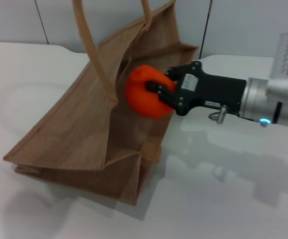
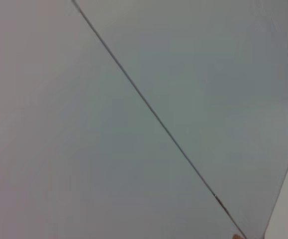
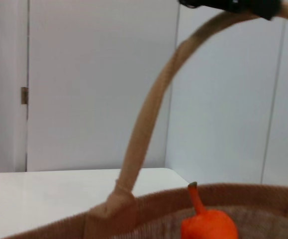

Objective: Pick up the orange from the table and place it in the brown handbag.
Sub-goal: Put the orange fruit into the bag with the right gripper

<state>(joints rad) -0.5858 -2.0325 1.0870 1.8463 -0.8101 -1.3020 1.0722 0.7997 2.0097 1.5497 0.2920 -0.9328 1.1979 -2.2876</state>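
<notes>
Head view gives you high, forward-down look over table [image 1: 44, 89] and brown handbag [image 1: 79, 134]. Right wrist view sits close at bag rim, facing level toward wall; shares handbag handle, orange [image 3: 208, 226] with head. Left wrist view faces blank panels only.

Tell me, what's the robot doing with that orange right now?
Right pincer shut on the orange, held over the brown handbag's open mouth. Left pincer holding the bag handle. Bag handle close beside the fruit; nothing blocking.
</notes>
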